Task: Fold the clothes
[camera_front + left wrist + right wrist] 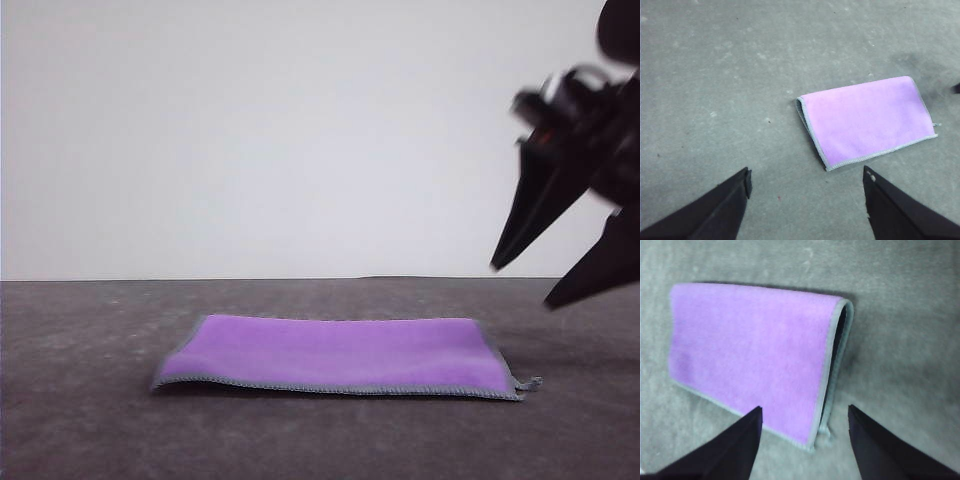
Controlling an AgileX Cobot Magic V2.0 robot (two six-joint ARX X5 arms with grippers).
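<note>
Left gripper (807, 187): seen in the left wrist view with its two dark fingers spread wide and nothing held between them; it hangs above bare table, apart from the cloth.

Cloth (340, 355): lies flat on the grey table (80, 420), already folded once, purple face outward, with grey stitched edging along the near edge and a small tag (528, 383) at the near right corner.

Long axis: in the front view the folded strip is seen to run left to right across the table, so a second fold is judged to bring one short end over onto the other.

Right gripper (540, 285): held in the air above and to the right of the cloth, its fingers parted and empty; in the right wrist view the open, layered short end (837, 360) lies just ahead of the fingertips.

Nearer arm: the right one is judged nearer, since the cloth's right end sits close below it, whereas the left gripper is set further off from the cloth's left end.

Deciding relation: the cloth lies down and to the left of the right gripper.
</note>
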